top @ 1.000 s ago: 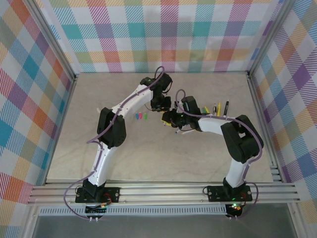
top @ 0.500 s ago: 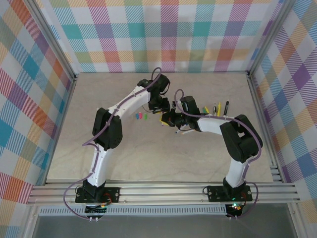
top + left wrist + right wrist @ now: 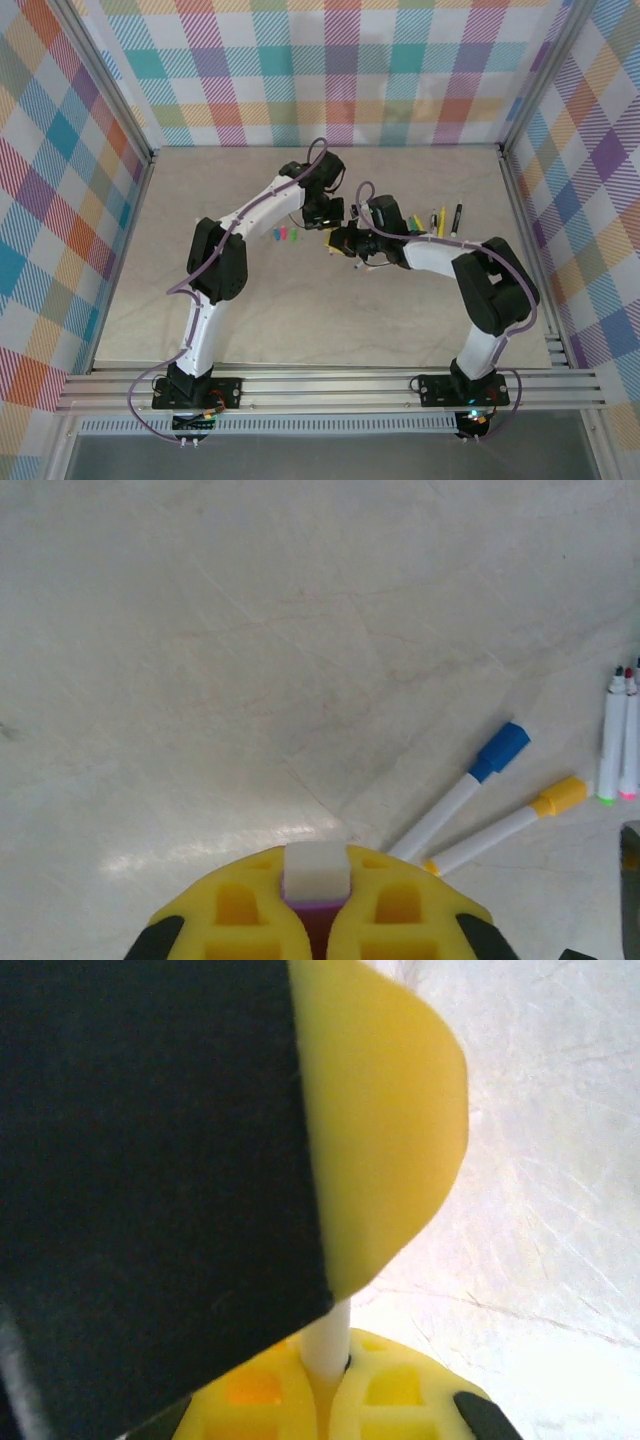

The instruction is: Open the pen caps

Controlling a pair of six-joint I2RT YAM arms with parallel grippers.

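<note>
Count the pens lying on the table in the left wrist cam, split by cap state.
Blue-capped pen: 1
Yellow-capped pen: 1
Uncapped pens, one green-ended and one pink-ended: 2
Total: 4. The right frame edge may cut off more.

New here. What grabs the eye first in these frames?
The two arms meet mid-table: the left gripper and the right gripper both clamp one white pen, the left at an end showing purple. Left of them on the table lie three loose caps. A blue-capped pen and a yellow-capped pen lie side by side nearby.
</note>
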